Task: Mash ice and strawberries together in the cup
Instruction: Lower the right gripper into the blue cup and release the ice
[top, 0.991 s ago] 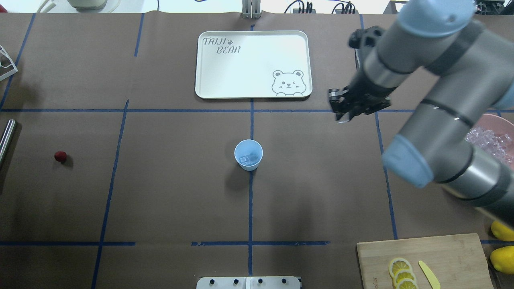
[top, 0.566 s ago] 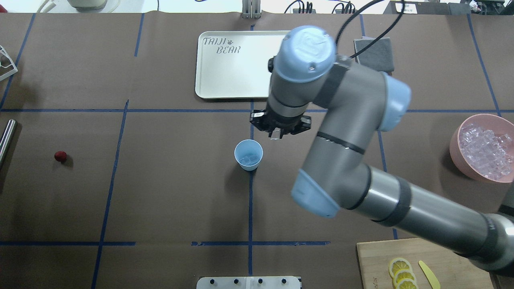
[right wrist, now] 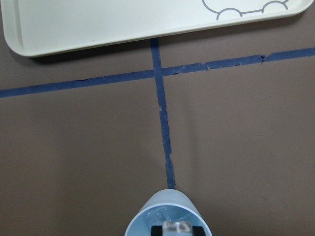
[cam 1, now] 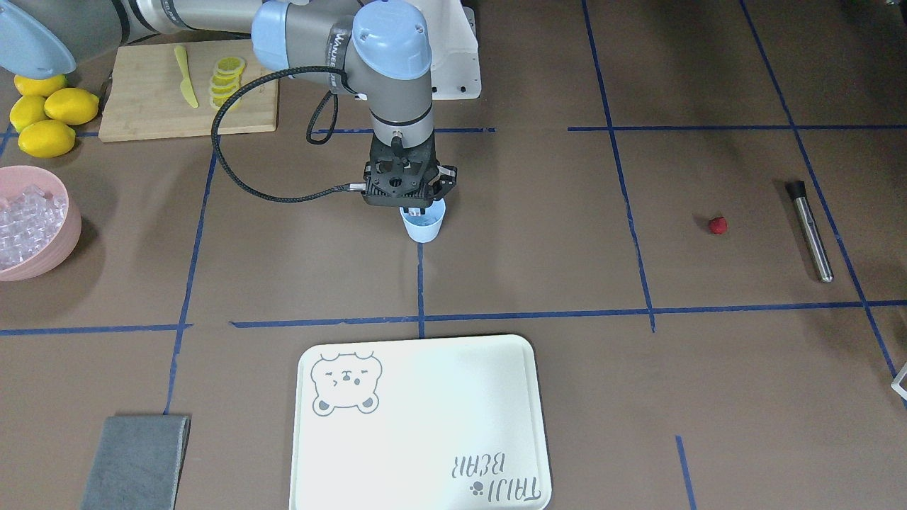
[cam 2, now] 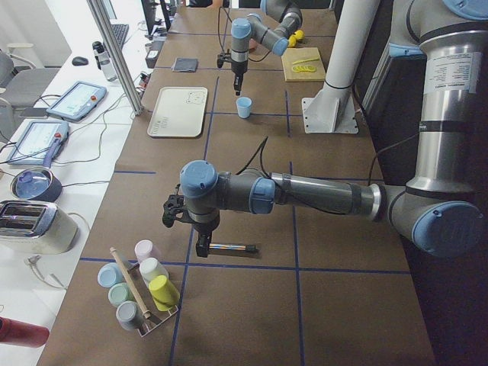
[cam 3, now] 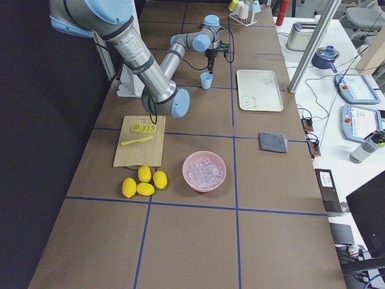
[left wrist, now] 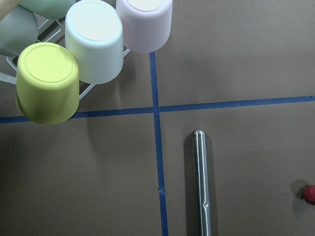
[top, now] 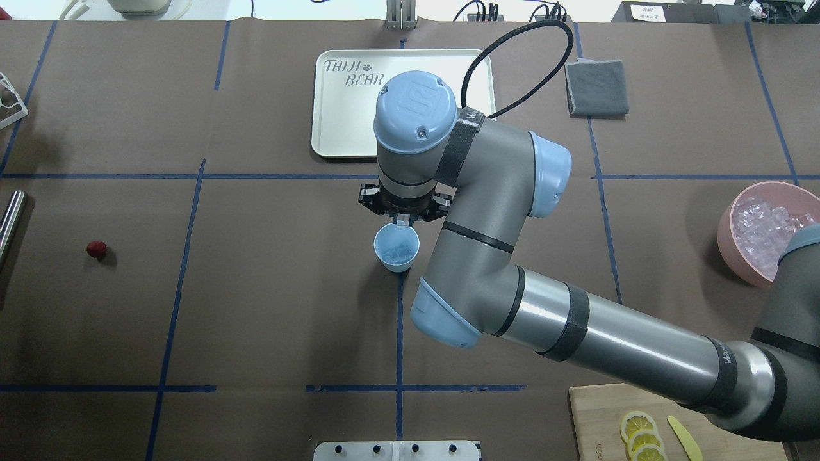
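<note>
Mid-worktop stands the cup (top: 383,238), ice (top: 398,254) inside; the strawberry (top: 97,249) lies well apart to its left. Over the cup's far rim the right jaws clamp an ice cube (right wrist: 177,227). Whether the left jaws are apart, I cannot tell.

cup (top: 396,247) mouth: right pincer (top: 402,221) above | strawberry (top: 96,249): clear all round (metal rod (top: 13,218) near)

Cup (top: 396,247) = pale blue, ice (right wrist: 176,226) clear-ish white, strawberry (top: 96,249) bright red. Table (top: 275,301) brown w/ blue tape grid. Tray (top: 346,128) cream w/ grey bear + lettering. Bowl (top: 727,246) pink, lemons (cam 1: 46,137) yellow, cloth (top: 596,87) grey, board (cam 1: 142,113) tan wood, R arm (top: 608,333) grey w/ lt-blue caps.
</note>
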You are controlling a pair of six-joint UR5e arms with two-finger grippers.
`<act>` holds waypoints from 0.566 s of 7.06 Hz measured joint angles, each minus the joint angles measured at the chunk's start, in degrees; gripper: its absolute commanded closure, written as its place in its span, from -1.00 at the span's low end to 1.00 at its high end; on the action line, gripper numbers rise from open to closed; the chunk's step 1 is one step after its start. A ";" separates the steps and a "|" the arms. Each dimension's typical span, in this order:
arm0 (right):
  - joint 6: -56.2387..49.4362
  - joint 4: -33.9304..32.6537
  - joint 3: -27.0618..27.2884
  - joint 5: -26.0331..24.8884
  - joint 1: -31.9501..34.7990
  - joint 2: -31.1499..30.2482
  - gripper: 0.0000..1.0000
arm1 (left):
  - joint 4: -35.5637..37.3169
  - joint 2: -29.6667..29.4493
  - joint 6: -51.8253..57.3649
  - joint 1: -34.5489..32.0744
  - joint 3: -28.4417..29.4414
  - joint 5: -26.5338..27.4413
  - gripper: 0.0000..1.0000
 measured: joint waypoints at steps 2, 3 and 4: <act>0.11 0.21 -0.96 -0.07 -0.74 0.59 0.87 | 0.03 -0.04 0.00 0.01 0.04 0.00 -1.00; 0.09 0.24 -1.09 -0.09 -1.00 0.65 0.59 | 0.03 -0.05 0.00 0.02 0.04 0.00 -1.00; 0.07 0.25 -1.17 -0.07 -1.12 0.71 0.44 | 0.03 -0.05 0.00 0.02 0.04 0.00 -1.00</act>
